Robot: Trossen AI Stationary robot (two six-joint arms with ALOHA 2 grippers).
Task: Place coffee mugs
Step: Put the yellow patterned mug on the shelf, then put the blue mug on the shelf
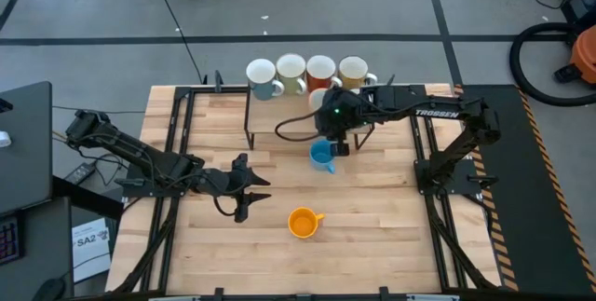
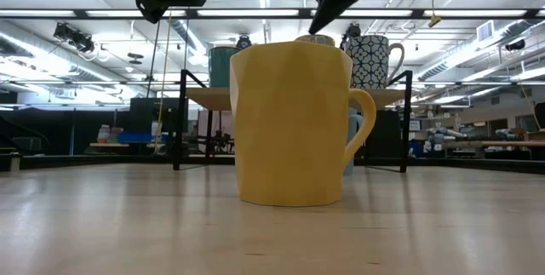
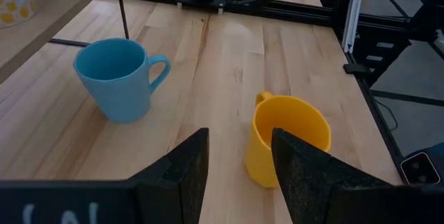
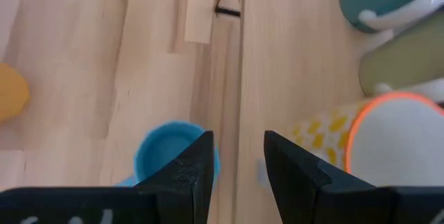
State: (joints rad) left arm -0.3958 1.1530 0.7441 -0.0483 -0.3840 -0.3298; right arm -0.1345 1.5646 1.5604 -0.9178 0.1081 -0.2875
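Observation:
A blue mug (image 1: 322, 157) stands upright on the wooden table (image 1: 391, 217), just in front of the shelf's near edge. A yellow mug (image 1: 304, 222) stands nearer the front, its handle toward the right. Several mugs (image 1: 291, 74) stand in a row on a raised shelf (image 2: 383, 94) at the far edge. My right gripper (image 1: 337, 144) hangs open just above and beside the blue mug (image 4: 170, 156), touching nothing. My left gripper (image 1: 248, 189) stands open, raised above the table, left of the yellow mug (image 3: 288, 141); the blue mug (image 3: 118, 78) lies farther off.
Black metal legs (image 1: 250, 119) carry the shelf, and black frame rails (image 1: 172, 133) run along the table's left and right sides. A teal mug (image 4: 388, 2), an olive one (image 4: 409, 61) and an orange-rimmed one (image 4: 399, 134) crowd the shelf near my right gripper. Bare wood lies front right.

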